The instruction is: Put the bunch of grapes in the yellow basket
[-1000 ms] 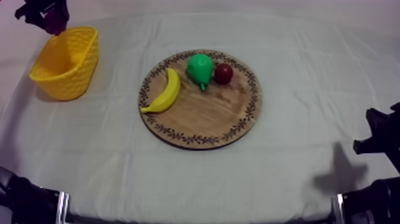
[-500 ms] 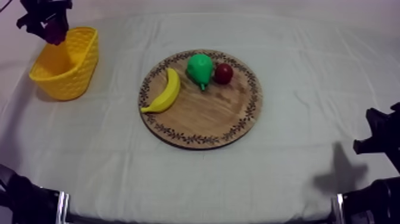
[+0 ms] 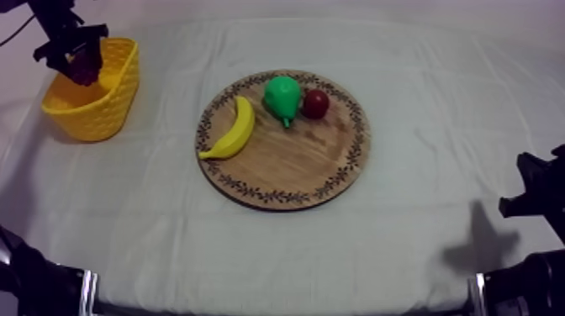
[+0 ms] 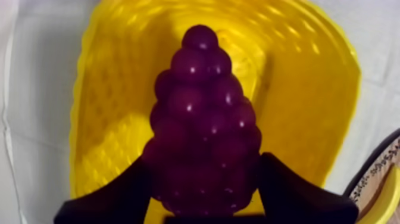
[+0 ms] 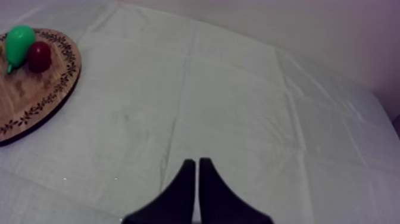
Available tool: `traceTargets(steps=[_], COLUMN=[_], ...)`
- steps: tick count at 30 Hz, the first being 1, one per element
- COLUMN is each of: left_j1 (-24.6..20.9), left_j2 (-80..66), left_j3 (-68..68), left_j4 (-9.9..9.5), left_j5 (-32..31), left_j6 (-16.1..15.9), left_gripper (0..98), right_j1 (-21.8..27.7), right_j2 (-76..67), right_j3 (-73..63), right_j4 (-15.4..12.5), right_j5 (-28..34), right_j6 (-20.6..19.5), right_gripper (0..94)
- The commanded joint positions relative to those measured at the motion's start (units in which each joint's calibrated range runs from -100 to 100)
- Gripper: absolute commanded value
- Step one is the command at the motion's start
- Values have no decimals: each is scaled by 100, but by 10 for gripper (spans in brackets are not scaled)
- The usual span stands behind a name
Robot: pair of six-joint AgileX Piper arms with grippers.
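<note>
Lengthwise from pinching left claw (image 4: pixel 205 179), bunch of grapes (image 4: pixel 202 113), tip into yellow basket (image 4: pixel 315 89).

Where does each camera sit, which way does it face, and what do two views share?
Top view: above the table, slanting down on the wooden board, pear and yellow basket; left arm upper left, right arm lower right.
Left wrist view: on the left arm, facing down into the yellow basket; jaws shut on the bunch of grapes.
Right wrist view: on the right arm, facing across the cloth; jaws together.
Shared by top and right wrist views: wooden board, pear.
</note>
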Motion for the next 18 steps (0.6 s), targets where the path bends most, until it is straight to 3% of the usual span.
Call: traceTargets(steps=[1, 9, 18], left_j1=[-4, -14, -32], left_j2=[49, 223, 307], left_j3=[12, 37, 23], left_j4=[1, 14, 65], left_j5=[-14, -65, -76], left_j6=[5, -3, -4], left_gripper=[587, 619, 840], right_j1=[-2, -2, -2], right_j2=[0, 0, 0], right_j3=[-4, -4, -4], right_j4=[-2, -2, -2], right_j5=[2, 2, 2], right_j6=[-15, -15, -15], right_gripper=[3, 3, 3])
